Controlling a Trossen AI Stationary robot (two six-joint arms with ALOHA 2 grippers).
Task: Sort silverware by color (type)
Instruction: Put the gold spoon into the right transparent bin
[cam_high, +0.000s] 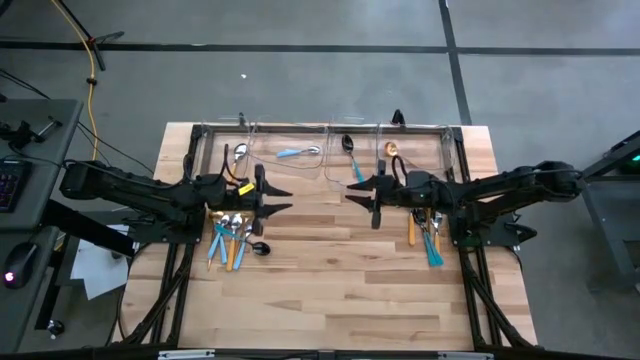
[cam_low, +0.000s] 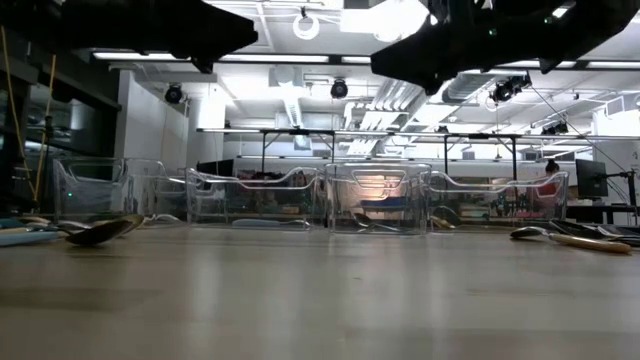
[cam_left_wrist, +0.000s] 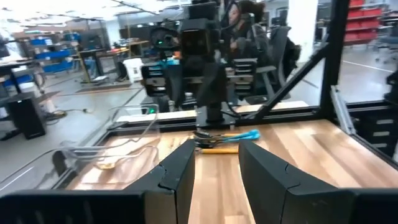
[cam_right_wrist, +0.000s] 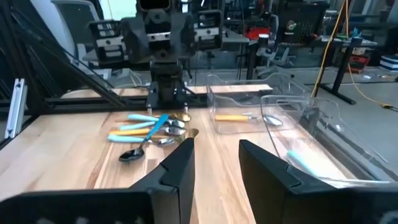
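Two heaps of silverware lie on the wooden table. One heap (cam_high: 232, 238), with orange and light-blue handles, lies below my left arm; the other (cam_high: 425, 232) lies below my right arm. My left gripper (cam_high: 288, 198) and my right gripper (cam_high: 350, 192) hover level above the table's middle, facing each other. Both are open with nothing between their fingers, as the wrist views show for the left (cam_left_wrist: 216, 168) and the right (cam_right_wrist: 214, 165). In the clear bins lie a light-blue-handled spoon (cam_high: 298, 152), a black spoon (cam_high: 350, 148), a gold spoon (cam_high: 392, 150) and an orange-handled piece (cam_right_wrist: 239, 117).
A row of clear plastic bins (cam_high: 330, 128) stands along the table's far edge, also seen in the low view (cam_low: 380, 195). Bare wood (cam_high: 340, 290) stretches from the grippers to the near edge. Black frame struts run down both sides of the table.
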